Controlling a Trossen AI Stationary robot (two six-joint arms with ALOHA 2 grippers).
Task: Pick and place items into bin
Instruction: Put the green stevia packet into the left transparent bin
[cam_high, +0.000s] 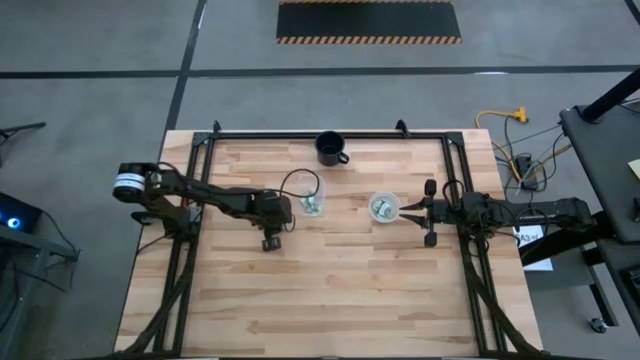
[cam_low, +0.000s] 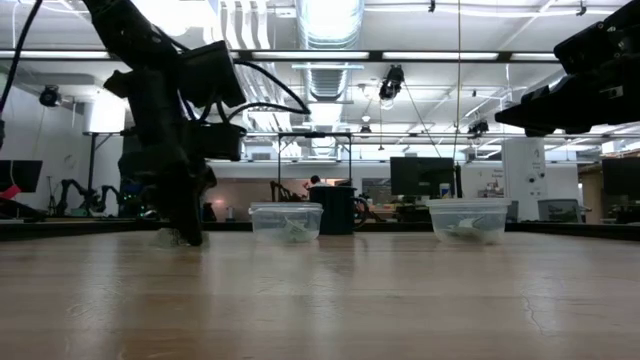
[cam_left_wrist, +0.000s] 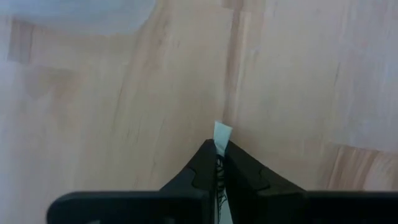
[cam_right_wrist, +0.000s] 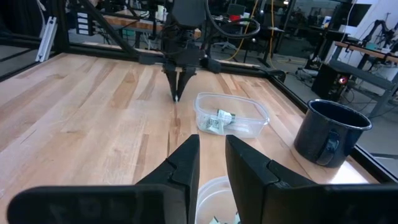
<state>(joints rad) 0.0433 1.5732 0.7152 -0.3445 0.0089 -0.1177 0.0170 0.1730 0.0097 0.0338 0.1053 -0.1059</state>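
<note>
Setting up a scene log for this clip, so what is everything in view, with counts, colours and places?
clear tubs: two, see-through, mid-table, packets inside each
mug: one, dark blue, far edge of table
packet: one, white, pinched in left claw at the tabletop
table: one, light wood
left claw: shut on the packet, beside the left tub
right claw: fingers slightly apart, empty, above the right tub

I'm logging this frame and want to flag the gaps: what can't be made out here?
- How many packets lie in each clear cup: too small from above, blurred in the low view.
- Most of the packet in the left tool: its fingers hide all but a tip.
</note>
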